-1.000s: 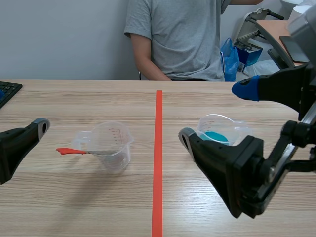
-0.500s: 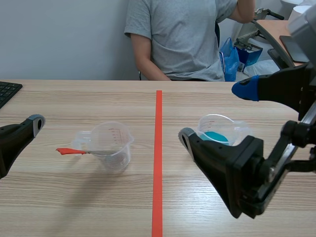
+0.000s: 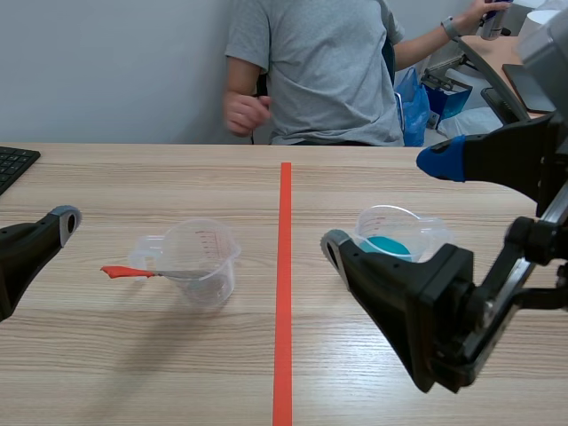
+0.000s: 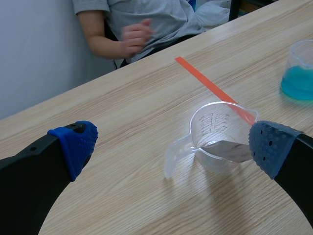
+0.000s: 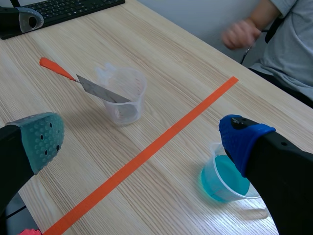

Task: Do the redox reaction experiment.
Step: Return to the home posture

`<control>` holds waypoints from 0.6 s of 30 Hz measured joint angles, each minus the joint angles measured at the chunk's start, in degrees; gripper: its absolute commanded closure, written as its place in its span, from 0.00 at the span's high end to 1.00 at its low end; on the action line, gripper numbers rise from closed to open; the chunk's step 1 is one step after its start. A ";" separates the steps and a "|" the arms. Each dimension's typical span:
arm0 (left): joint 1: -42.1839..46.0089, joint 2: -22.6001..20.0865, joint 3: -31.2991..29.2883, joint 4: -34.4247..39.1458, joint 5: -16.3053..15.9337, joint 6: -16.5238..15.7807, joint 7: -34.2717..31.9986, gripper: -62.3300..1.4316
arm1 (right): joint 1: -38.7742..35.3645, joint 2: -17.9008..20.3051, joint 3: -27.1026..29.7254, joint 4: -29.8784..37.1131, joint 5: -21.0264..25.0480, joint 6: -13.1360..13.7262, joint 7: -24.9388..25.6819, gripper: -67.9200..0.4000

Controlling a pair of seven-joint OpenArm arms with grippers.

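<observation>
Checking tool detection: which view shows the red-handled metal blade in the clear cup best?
Right wrist view: the whole red-handled blade shows, leaning out of the clear measuring cup. Scene view shows it side-on, thin. Left wrist view shows only its metal end.

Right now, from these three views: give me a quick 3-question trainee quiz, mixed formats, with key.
1. True or false: the grey metal strip with the red handle lies flat on the wooden table.
2. Multiple choice: the clear plastic cup of blue liquid stands A) on the left arm's side of the orange-red tape line, B) on the right arm's side, C) on the line.
3. Short answer: what do the left gripper and the right gripper hold?

Key:
1. False: it leans in the clear plastic measuring cup, with the handle sticking out over the rim.
2. B.
3. Nothing; both are open.
</observation>
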 measured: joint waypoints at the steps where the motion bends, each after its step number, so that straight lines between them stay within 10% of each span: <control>1: 0.00 0.00 0.00 0.00 0.00 0.00 -0.22 1.00 | 0.00 0.00 0.00 0.00 0.00 0.00 0.00 1.00; 18: 0.33 -0.46 0.00 0.00 -1.27 0.00 -0.33 1.00 | 0.00 0.00 0.00 0.00 0.00 0.00 0.00 1.00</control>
